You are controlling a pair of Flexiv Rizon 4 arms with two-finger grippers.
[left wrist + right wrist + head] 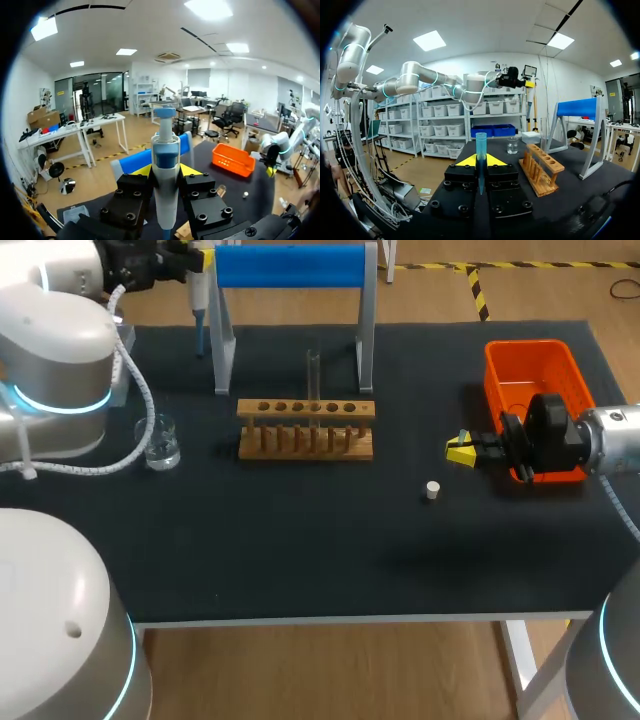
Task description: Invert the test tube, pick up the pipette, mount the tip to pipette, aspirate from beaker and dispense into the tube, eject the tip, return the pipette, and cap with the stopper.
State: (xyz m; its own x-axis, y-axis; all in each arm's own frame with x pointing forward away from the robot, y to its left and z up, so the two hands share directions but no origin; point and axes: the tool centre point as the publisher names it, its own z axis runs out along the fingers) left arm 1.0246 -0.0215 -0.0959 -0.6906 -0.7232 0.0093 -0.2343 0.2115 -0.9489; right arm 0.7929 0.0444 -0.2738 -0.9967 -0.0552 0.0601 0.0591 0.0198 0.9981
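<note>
Pipette (199, 310) is clamped in the left hand (166, 172) at upper left, tip (480, 145) in the right hand (480, 161); mounting, transfer, capping apparently remain.

The rack (306, 427) stands in the middle of the counter (300, 550). The test tube (313, 375) stands straight up in one of the rack's holes. The stand (290, 270) is just behind the rack. The beaker (161, 443) sits to the left of the rack, well apart from it. The bin (530, 380) is on the right side of the counter. The stopper (432, 490) lies alone, in front of the rack and to its right. The right tool (462, 450) is just beside the bin's left wall, behind the stopper, with the tip (480, 155) pinched between its fingers. The left tool (195, 258) is at the back left, beside the stand. Its fingers squeeze the pipette (201, 310), which points down at the counter.
</note>
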